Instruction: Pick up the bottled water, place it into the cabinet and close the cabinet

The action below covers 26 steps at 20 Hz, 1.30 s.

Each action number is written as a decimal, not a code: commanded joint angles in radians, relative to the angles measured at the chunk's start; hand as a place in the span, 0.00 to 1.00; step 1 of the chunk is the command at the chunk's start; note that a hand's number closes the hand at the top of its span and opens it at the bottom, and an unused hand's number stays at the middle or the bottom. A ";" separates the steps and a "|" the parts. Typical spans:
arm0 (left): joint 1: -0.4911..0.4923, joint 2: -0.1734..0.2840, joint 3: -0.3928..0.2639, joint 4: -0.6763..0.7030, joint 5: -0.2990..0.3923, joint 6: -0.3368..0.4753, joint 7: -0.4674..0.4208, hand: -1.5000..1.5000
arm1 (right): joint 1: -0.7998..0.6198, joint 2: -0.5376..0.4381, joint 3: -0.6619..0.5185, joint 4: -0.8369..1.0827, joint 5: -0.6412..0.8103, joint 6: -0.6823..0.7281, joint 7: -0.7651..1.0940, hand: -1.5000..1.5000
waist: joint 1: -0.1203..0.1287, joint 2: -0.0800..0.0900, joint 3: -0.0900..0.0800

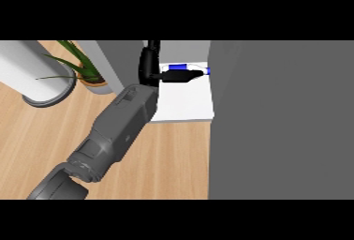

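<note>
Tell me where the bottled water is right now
In the head view, the bottled water lies at the upper centre on the white cabinet shelf, far end, beside the open left hand, with the large grey cabinet door just to its right.

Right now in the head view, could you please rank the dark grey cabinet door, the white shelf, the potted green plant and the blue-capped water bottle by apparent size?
1. Dark grey cabinet door, though nearness may inflate it.
2. White shelf.
3. Potted green plant, partly cut off.
4. Blue-capped water bottle, mostly hidden by the left hand.
</note>
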 commanded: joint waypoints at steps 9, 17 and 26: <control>0.302 -0.006 -0.171 -0.385 0.086 -0.075 0.032 0.00 | 0.047 0.022 0.067 -0.133 0.025 -0.049 0.076 0.00 | 0.025 -0.012 0.000; 0.493 0.017 -0.305 -0.747 0.086 -0.055 0.119 0.00 | 0.089 0.006 0.054 -0.129 0.021 -0.046 0.046 0.00 | 0.041 -0.016 0.001; 0.719 0.142 -0.364 -1.053 0.066 -0.089 0.167 1.00 | 0.079 -0.080 0.070 -0.145 0.069 0.030 0.018 0.00 | 0.039 -0.011 0.000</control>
